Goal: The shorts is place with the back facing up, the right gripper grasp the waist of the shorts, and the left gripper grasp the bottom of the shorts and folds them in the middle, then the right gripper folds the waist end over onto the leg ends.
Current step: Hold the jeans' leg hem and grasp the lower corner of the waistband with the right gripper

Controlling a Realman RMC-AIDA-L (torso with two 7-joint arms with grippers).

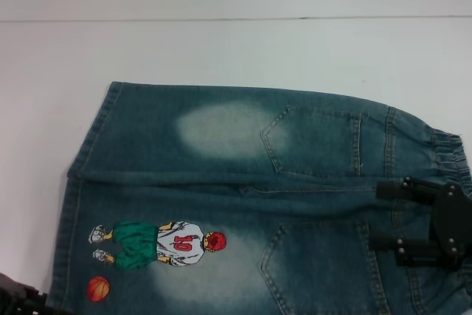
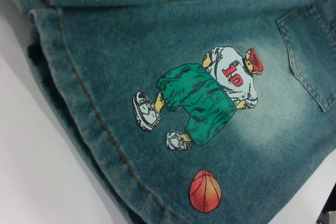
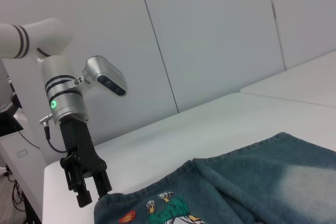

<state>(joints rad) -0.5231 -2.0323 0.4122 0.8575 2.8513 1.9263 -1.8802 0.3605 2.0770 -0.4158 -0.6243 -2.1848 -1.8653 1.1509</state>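
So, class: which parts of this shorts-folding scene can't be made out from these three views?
- Shorts: near edge, cut off by the head view's bottom edge.
- Waist of the shorts: partly covered by the right gripper in the head view.
- Left gripper: only a corner shows in the head view.
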